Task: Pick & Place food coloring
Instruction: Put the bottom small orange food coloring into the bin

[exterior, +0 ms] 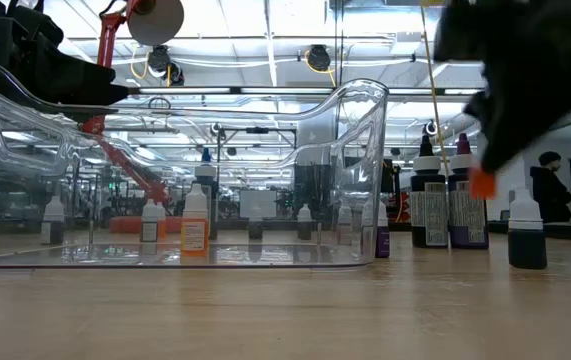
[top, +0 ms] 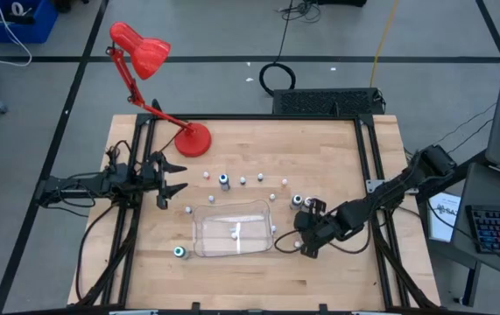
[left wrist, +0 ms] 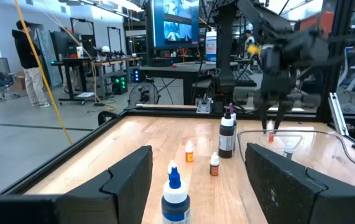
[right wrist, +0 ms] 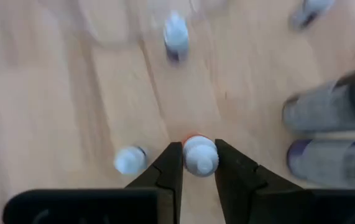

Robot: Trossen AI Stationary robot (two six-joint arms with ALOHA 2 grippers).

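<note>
Wooden bench (top: 337, 262), pale plank grain, dark frame rails along both sides. Right tool (right wrist: 199, 163) points down just beside the right end of the clear plastic tray (top: 207, 249), its fingers pinching the white cap of a small orange-bodied food coloring bottle (right wrist: 200, 154). Other small bottles stand scattered close around it; two taller dark bottles (exterior: 438, 205) stand close by. Left tool (top: 176, 178) hovers at the bench's left edge, fingers spread. Red desk lamp (top: 144, 52) at the far left corner. Bare wood toward the near edge.

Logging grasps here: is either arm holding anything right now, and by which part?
The right gripper pinches a small orange bottle by its white cap. The left gripper holds nothing.
</note>
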